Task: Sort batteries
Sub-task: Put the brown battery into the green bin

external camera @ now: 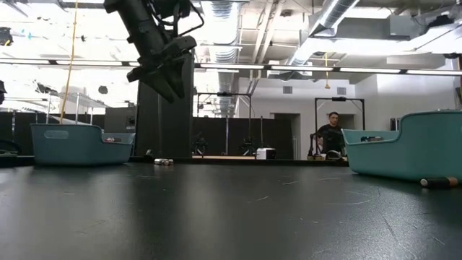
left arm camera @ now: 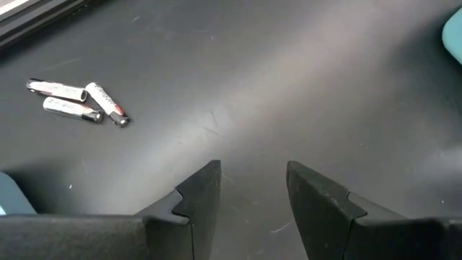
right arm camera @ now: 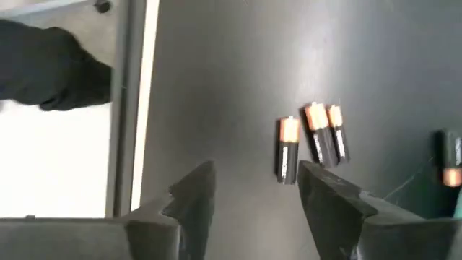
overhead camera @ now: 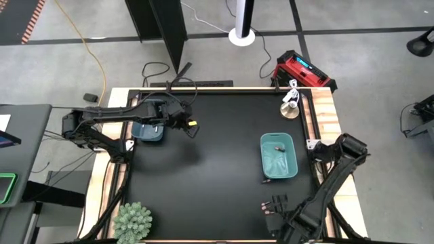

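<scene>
Three whitish-silver batteries (left arm camera: 76, 101) lie side by side on the black table, ahead of my left gripper (left arm camera: 253, 195). That gripper is open and empty, raised above the table next to the left teal bin (overhead camera: 149, 130); it also shows in the high view (overhead camera: 192, 129) and the low view (external camera: 167, 79). Three dark batteries with orange ends (right arm camera: 317, 141) lie on the table just ahead of my right gripper (right arm camera: 256, 195), with one more (right arm camera: 451, 159) farther off. My right gripper (overhead camera: 272, 205) is open and empty near the table's front edge, below the right teal bin (overhead camera: 279, 157).
The right bin holds a small dark piece (overhead camera: 278, 146). A dark battery (external camera: 439, 182) lies on the table beside that bin (external camera: 411, 152). A plant (overhead camera: 132, 220) stands at the front left corner, and a metal bell-like object (overhead camera: 291, 107) at the back right. A person (external camera: 332, 133) stands far behind the table.
</scene>
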